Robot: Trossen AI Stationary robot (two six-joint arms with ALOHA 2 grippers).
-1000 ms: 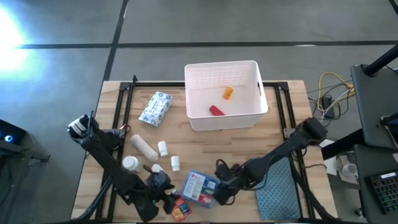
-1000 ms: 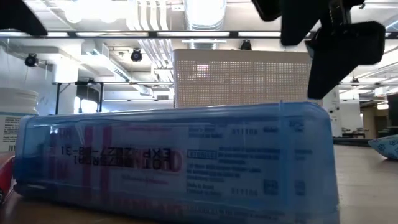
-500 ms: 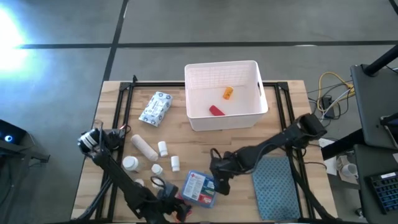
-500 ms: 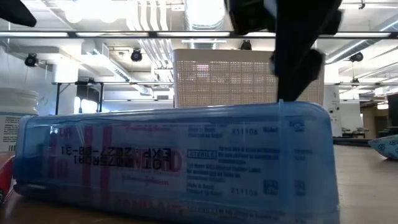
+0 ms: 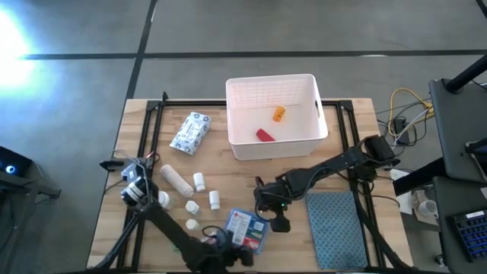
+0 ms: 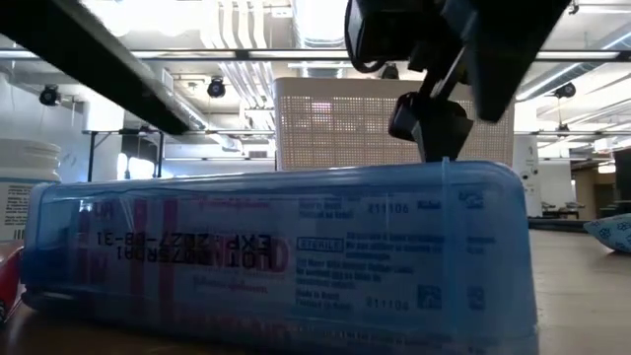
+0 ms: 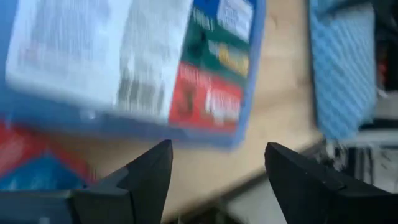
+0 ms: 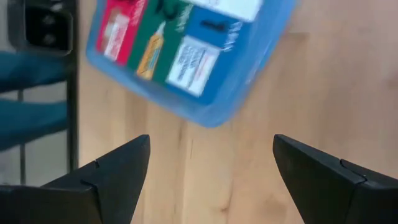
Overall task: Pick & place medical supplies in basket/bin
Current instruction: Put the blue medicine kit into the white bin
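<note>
The blue first-aid box (image 5: 247,228) lies flat on the wooden table near its front edge and fills the low view (image 6: 276,256). My left gripper (image 7: 217,180) is open at the box's near side, close to a red box (image 7: 18,155). My right gripper (image 8: 211,174) is open over the blue box's far right corner (image 8: 211,118), with nothing between its fingers. The white basket (image 5: 275,114) stands at the far middle and holds an orange item (image 5: 279,114) and a red one (image 5: 264,135).
A wipes packet (image 5: 190,132), a gauze roll (image 5: 175,180), a white jar (image 5: 160,199) and several small white bottles (image 5: 198,181) lie on the table's left half. A teal-grey mat (image 5: 335,228) covers the near right part.
My left gripper has gone toward the table's right along the near edge, rolling as it went, and now sits at the blue box's near side. My right gripper has gone a little toward the far edge and rolled above the box's right end. The box has kept still.
</note>
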